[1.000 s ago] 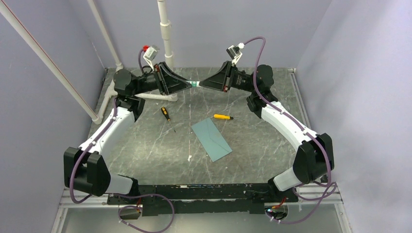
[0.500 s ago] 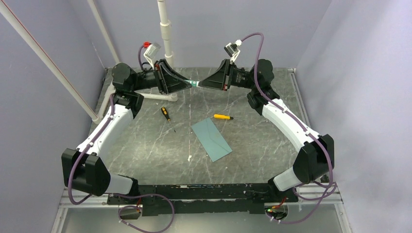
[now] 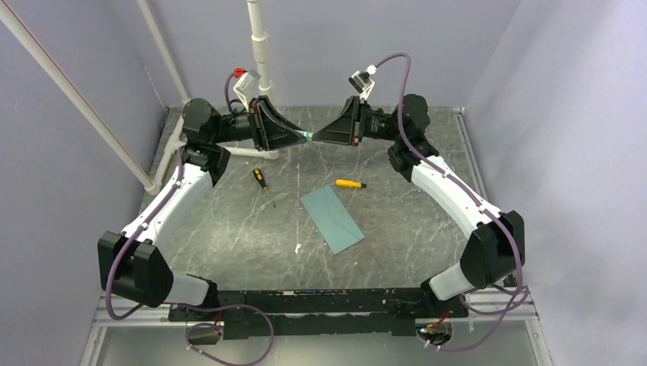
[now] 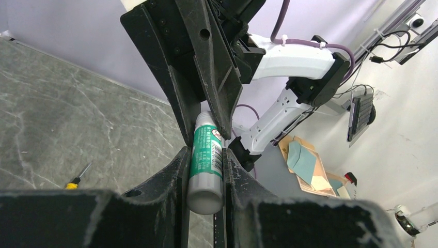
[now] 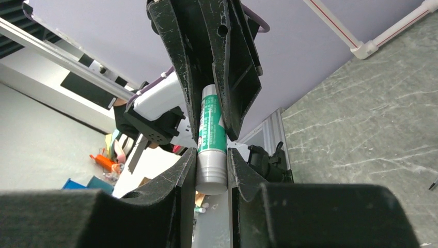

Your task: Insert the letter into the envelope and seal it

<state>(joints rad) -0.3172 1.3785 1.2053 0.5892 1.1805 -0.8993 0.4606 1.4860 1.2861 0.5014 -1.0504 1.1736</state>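
Left pincer (image 4: 205, 155) and right pincer (image 5: 212, 157) each clamp opposite ends of one glue stick (image 5: 212, 178), raised beyond the envelope (image 3: 331, 219); green label (image 4: 207, 150) print unreadable.

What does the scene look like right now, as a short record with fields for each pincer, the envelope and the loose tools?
left pincer: shut on glue stick, held above the table, far side
right pincer: shut on the same glue stick, opposite end
envelope: flat, mid-table, untouched
loose tools: screwdriver, yellow-handled tool, both beyond the envelope
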